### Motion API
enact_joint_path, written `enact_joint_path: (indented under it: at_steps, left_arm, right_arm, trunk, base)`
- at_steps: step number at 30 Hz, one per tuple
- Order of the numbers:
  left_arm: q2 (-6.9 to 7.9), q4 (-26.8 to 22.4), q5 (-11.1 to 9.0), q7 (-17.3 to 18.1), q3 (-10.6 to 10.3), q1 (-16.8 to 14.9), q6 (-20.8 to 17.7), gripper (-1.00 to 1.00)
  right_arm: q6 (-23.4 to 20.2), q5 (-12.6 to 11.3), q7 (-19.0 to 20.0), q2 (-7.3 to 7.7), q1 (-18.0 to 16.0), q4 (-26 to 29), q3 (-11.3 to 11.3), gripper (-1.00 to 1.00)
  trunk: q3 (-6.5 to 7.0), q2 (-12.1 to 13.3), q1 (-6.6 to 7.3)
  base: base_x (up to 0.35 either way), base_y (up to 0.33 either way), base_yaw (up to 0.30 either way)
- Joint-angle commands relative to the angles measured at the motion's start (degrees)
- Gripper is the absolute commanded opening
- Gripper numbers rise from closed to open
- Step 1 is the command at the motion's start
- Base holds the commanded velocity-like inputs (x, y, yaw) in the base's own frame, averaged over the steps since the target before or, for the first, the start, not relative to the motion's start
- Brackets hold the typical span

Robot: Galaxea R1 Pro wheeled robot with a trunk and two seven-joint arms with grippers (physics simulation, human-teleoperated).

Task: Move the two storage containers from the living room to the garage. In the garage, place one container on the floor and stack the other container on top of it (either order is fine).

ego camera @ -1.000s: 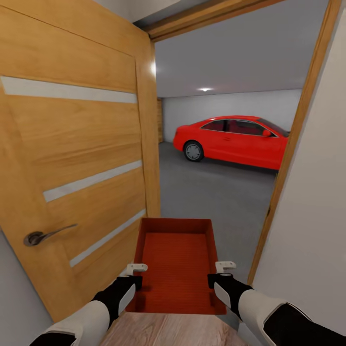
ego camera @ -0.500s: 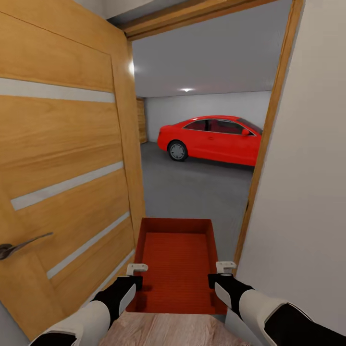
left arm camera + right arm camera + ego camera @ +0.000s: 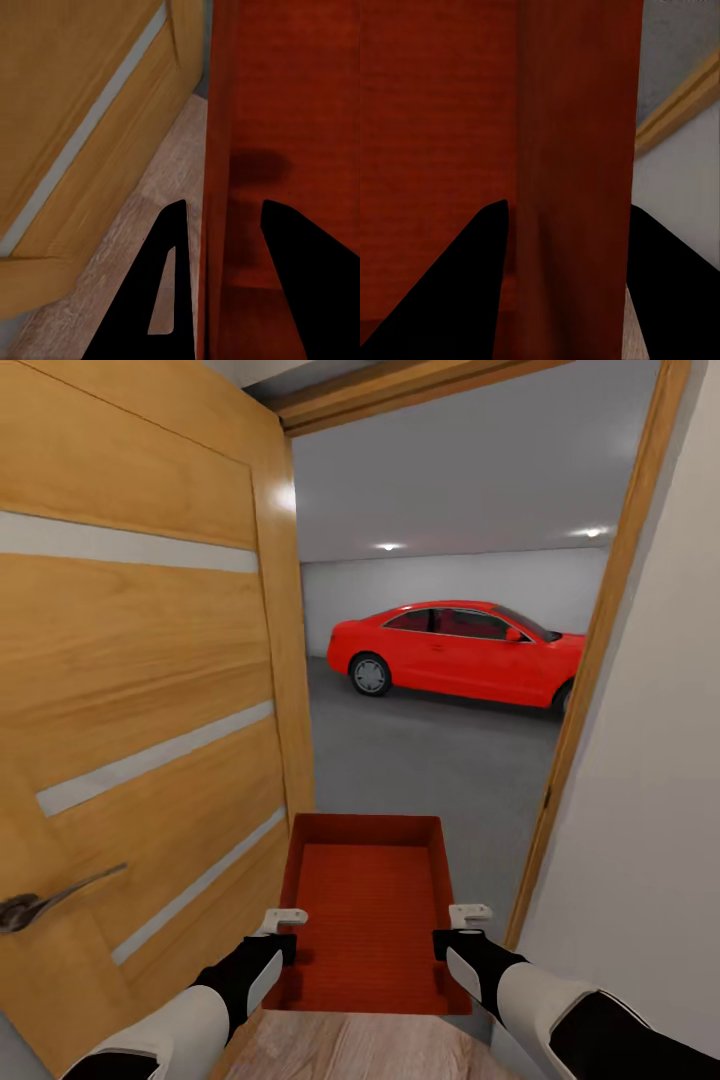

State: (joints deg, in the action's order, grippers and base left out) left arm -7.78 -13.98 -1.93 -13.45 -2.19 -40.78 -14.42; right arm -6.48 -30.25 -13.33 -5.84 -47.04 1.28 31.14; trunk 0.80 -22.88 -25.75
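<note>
While the robot stood at an open doorway, the head view showed an orange-red storage container (image 3: 365,905) held out in front of the trunk, level, its open top facing up and nothing inside it. The left gripper (image 3: 283,932) pinched the container's left wall near the close end, and the right gripper (image 3: 452,930) pinched the right wall opposite. A wooden door (image 3: 140,690) with pale horizontal strips and a metal lever handle (image 3: 50,901) stood swung open at the left, close beside the container. Beyond the door frame (image 3: 590,660) lay the garage, with its dark grey floor (image 3: 430,760), pale walls and a red coupe (image 3: 455,650) parked well beyond the container. A strip of light wood plank flooring (image 3: 350,1045) showed beneath the near end of the container.

From the left wrist view, the left gripper (image 3: 221,277) had one finger on each side of the container's wall (image 3: 217,150), clamped on it, with the door (image 3: 75,112) and plank flooring (image 3: 127,240) alongside.

From the right wrist view, the right gripper (image 3: 566,277) likewise straddled and squeezed the container's wall (image 3: 577,135), with the door frame (image 3: 675,109) beside it.
</note>
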Motion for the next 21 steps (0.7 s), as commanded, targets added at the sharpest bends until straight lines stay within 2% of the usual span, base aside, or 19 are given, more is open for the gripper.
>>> enact_joint_path:
  at_steps: [1,7,21]
  left_arm:
    - [-0.22,0.1,0.4,-0.2,0.9,0.0,-0.4,-1.0]
    - [-0.22,0.1,0.4,-0.3,0.9,0.0,-0.4,-1.0]
    - [-0.22,0.1,0.4,-0.3,0.9,0.0,-0.4,-1.0]
  right_arm:
    - [2.9,0.6,-2.8,-0.3,0.0,0.1,5.0,-1.0]
    - [2.9,0.6,-2.8,-0.25,0.0,0.1,5.0,-1.0]
    - [2.9,0.6,-2.8,-0.28,0.0,0.1,5.0,-1.0]
  trunk:
    - [-0.02,0.0,-0.03]
    - [-0.02,0.0,-0.03]
    - [-0.02,0.0,-0.03]
  base:
    - [0.153,0.283,0.0]
    - [0.079,0.127,-0.06]
    - [0.002,0.003,-0.237]
